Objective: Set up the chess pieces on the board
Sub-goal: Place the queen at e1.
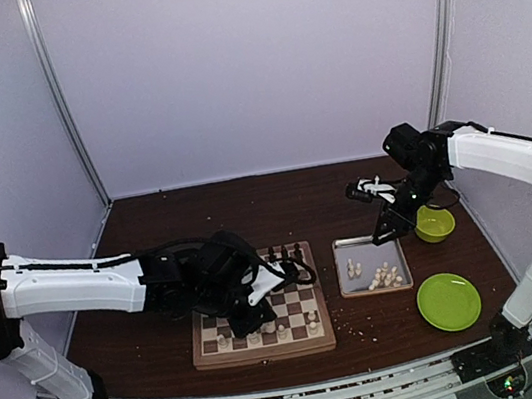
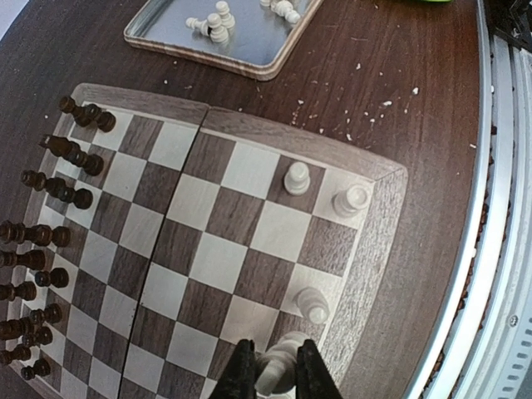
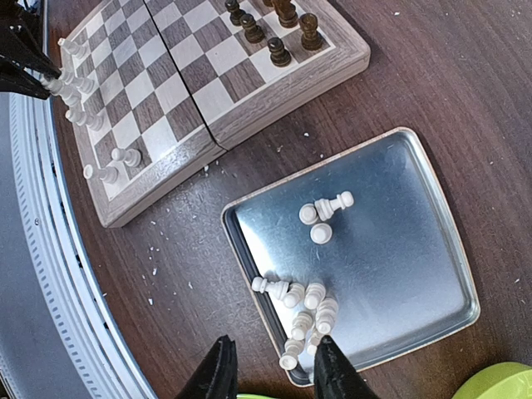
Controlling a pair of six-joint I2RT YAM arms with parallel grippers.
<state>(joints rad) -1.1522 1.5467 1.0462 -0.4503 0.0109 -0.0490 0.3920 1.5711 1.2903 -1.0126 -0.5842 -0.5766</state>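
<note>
The board (image 1: 265, 350) lies in front of the left arm, with dark pieces (image 2: 58, 208) lined along its far side. Several cream chess pieces (image 2: 297, 177) stand near the board's (image 2: 378, 249) near edge. My left gripper (image 2: 277, 371) is shut on another cream piece (image 2: 279, 362), held low over a near-row square beside a standing one (image 2: 312, 305). Several more cream pieces (image 3: 312, 303) lie in the metal tray (image 3: 399, 249). My right gripper (image 3: 273, 366) hangs open above the tray with nothing between its fingers.
A green bowl (image 1: 435, 223) sits right of the tray (image 1: 343, 268), and a green plate (image 1: 449, 300) lies in front of it. Pale crumbs (image 2: 357, 116) dot the dark table between board and tray. The metal rail (image 2: 499, 208) runs along the table's near edge.
</note>
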